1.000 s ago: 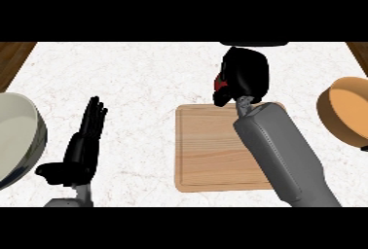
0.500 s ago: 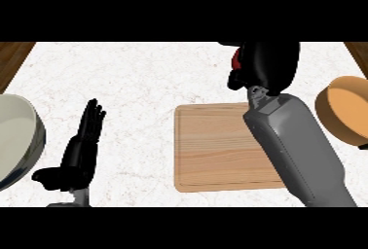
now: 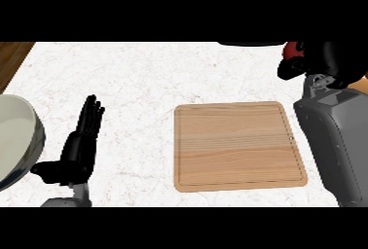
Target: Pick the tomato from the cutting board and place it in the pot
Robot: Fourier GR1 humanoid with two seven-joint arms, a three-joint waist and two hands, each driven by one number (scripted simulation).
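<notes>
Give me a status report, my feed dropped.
Right hand shut on tomato, off the cutting board. Left hand open, resting at left. Nothing in the way.

The cutting board is light wood with thin lines running across it, and it looks smooth and matt. The desk top looks like white stone with tiny speckles, and a strip of dark brown wood shows at its far left corner. The forearms look like smooth grey plastic or metal, and the hands are black and a little shiny
</notes>
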